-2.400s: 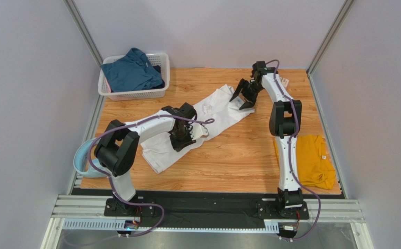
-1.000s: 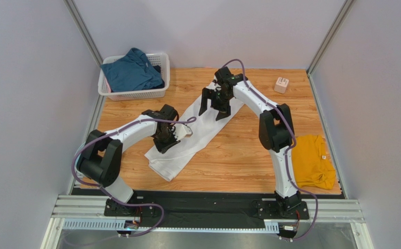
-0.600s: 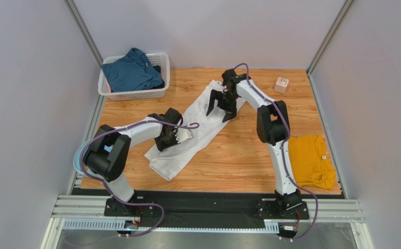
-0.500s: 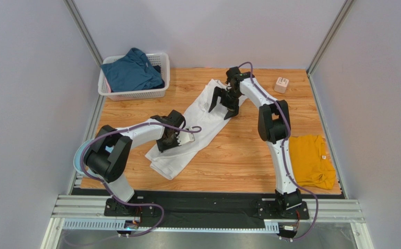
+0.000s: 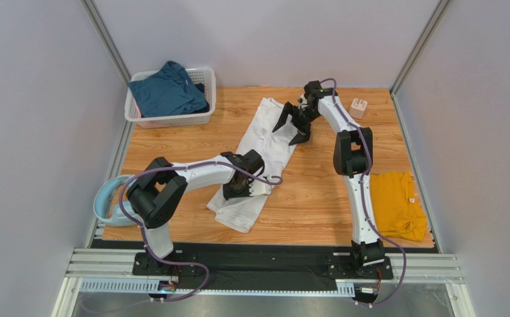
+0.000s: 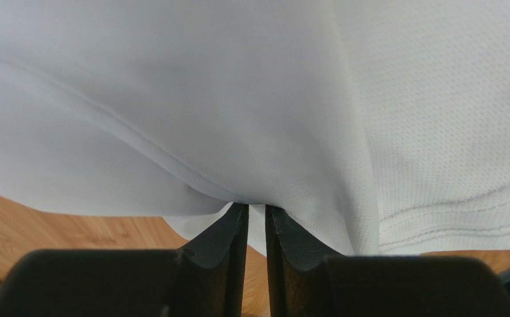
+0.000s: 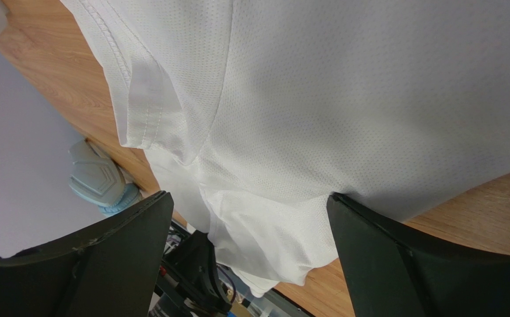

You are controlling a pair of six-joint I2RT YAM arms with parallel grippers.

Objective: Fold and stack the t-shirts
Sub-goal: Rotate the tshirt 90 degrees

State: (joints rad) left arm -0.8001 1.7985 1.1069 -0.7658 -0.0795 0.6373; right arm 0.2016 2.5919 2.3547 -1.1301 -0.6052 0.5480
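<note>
The white t-shirt [image 5: 264, 135] lies as a long narrow strip running from the far middle of the table towards the near edge. My left gripper [image 5: 236, 190] is shut on a fold of it near its near end. In the left wrist view the gripper [image 6: 256, 211] pinches the white cloth [image 6: 204, 86]. My right gripper [image 5: 290, 130] is open over the shirt's far right edge. In the right wrist view its jaws [image 7: 251, 196] stand wide apart above the white cloth [image 7: 370, 99]. The mustard-yellow t-shirt [image 5: 396, 205] lies folded at the near right. The dark teal-blue t-shirt [image 5: 168, 89] sits in the basket.
The white lattice basket [image 5: 171, 119] stands at the far left corner. A small beige cube [image 5: 358, 107] sits at the far right. A pale-blue curved object [image 5: 109, 198] lies at the table's left edge, also in the right wrist view [image 7: 99, 178]. Grey walls enclose the table.
My left gripper has dragged the shirt's near end to the right and nearer, straightening the strip. My right gripper, still open, has moved right to the shirt's far right edge.
</note>
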